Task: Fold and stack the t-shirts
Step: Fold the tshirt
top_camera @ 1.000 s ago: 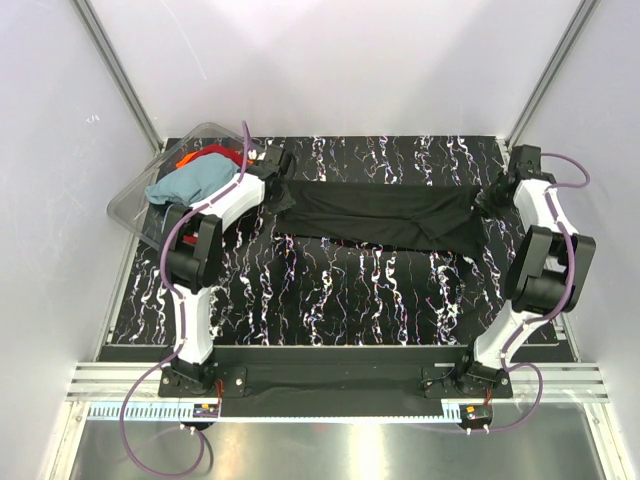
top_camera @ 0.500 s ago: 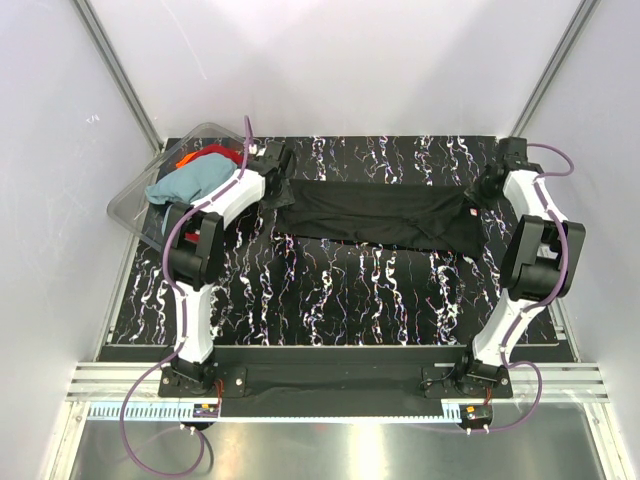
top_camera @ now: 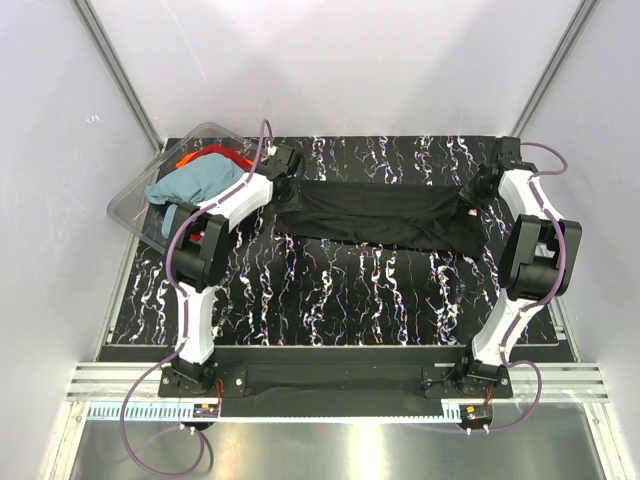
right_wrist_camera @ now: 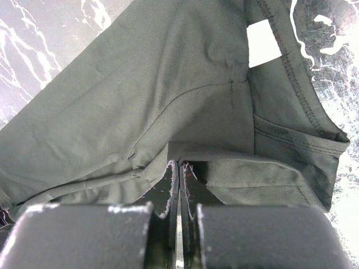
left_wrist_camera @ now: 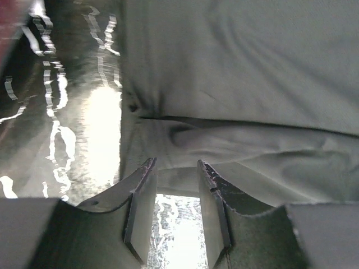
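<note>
A black t-shirt lies as a long folded strip across the far part of the marbled table. My left gripper is at its left end and stands open. In the left wrist view the left gripper has nothing between its fingers, and the cloth edge lies just beyond the tips. My right gripper is at the shirt's right end. In the right wrist view the right gripper is shut on a fold of the black t-shirt, near the white label. A teal-blue t-shirt and a red-orange t-shirt lie bunched in the tub.
The clear plastic tub sits at the table's far left corner, right beside the left arm. Both arms reach out to the far side of the table. White walls close in the table on three sides.
My left gripper has opened and let go of the shirt's left end. My right gripper has moved farther back and slightly left with the shirt's right end.
</note>
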Available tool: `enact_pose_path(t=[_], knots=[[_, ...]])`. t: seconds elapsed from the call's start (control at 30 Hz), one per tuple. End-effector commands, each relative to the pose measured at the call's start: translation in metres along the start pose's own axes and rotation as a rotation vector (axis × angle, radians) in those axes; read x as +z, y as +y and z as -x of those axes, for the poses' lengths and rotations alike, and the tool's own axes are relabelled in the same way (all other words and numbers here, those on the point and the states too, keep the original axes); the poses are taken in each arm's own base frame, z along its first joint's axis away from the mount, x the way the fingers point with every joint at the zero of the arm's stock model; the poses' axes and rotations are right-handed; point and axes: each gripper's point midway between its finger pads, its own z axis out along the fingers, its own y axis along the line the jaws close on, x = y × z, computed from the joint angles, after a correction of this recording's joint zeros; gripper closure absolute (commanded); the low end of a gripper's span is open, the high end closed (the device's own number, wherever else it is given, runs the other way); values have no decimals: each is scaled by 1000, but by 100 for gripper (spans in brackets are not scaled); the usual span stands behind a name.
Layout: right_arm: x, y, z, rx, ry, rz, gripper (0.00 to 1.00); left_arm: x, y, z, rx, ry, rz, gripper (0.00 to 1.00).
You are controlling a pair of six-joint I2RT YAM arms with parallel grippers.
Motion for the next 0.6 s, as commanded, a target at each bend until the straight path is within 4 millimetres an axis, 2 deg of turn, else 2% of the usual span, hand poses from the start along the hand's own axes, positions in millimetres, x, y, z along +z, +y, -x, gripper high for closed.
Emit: enact_pose_path(t=[0.0, 0.23, 0.33, 0.57], knots=[[-1, 12, 8, -30, -26, 45, 100, 3, -7, 0, 53, -8, -57, 61], [1, 13, 7, -28, -19, 57, 100, 9, -4, -8, 63, 5, -53, 57], [2, 13, 6, -26, -16, 59, 100, 11, -6, -11, 59, 15, -59, 65], [3, 13, 5, -29, -14, 59, 100, 13, -3, -15, 59, 11, -46, 69]])
